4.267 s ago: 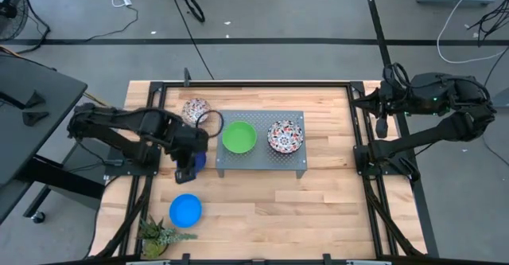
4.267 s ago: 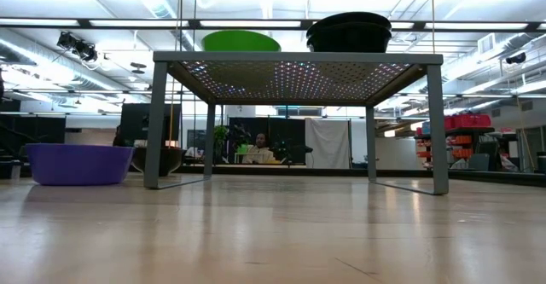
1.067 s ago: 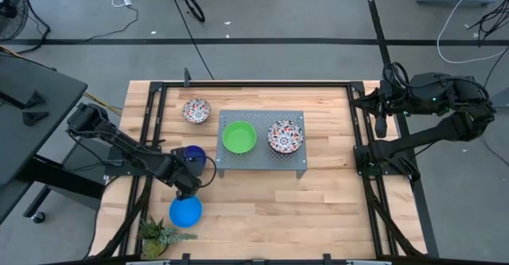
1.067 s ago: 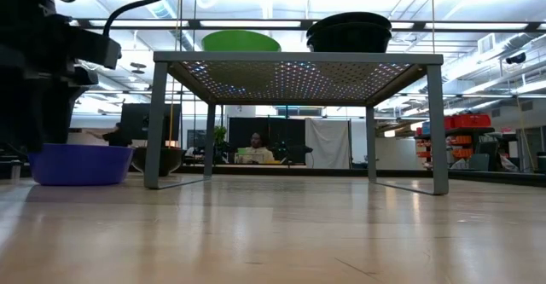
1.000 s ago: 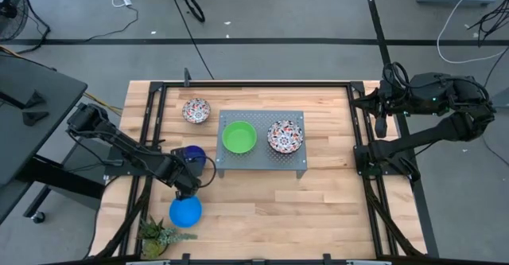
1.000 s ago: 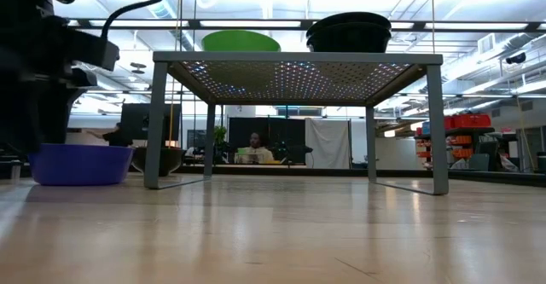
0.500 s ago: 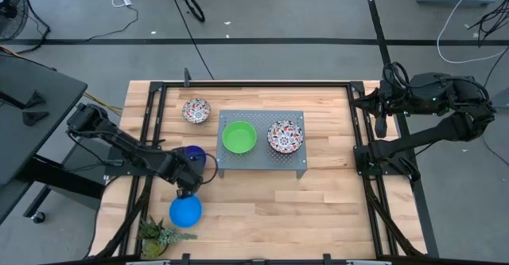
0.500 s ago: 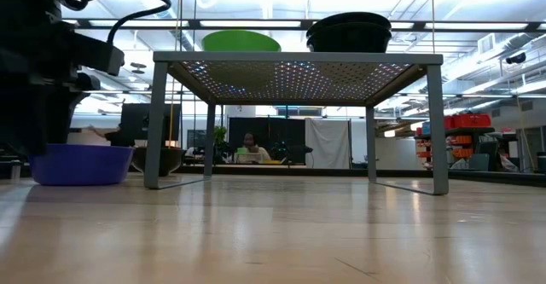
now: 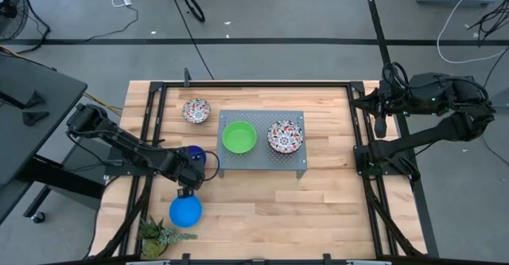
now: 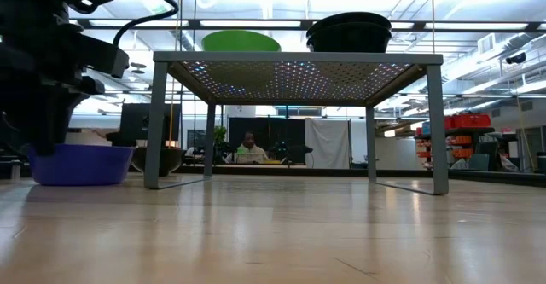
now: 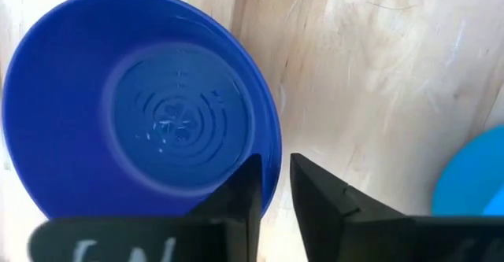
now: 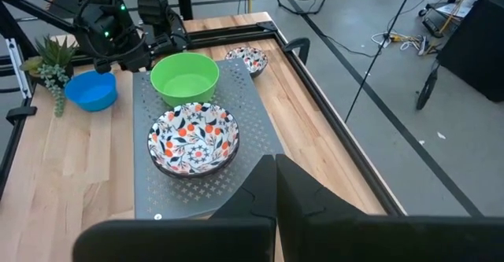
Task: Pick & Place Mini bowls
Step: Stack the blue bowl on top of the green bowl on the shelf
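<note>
Mini bowls lie in two groups on the wooden desk (image 9: 318, 209). On top of the grey perforated tray (image 9: 296, 163) at the desk's middle stand the green bowl (image 9: 238, 137) and a floral white bowl (image 9: 285, 136), side by side and apart. Another floral bowl (image 9: 196, 110) rests on the bare wood just beyond the tray's far left corner. The dark blue bowl (image 11: 142, 105) sits on the wood beside the tray's left edge, and the bright blue bowl (image 9: 185, 211) lies nearer the front edge, close to the small spiky plant (image 9: 159, 235).

The left gripper (image 11: 274, 185) is down at the dark blue bowl: in its wrist view the rim passes into the narrow gap between the two fingers, the jaws drawn close on either side of that rim (whether they actually press it cannot be told). In the low view the arm stands directly over this bowl at the left.

The right gripper (image 12: 276, 185) waits high above the desk's right side, jaws pressed together and holding nothing.
</note>
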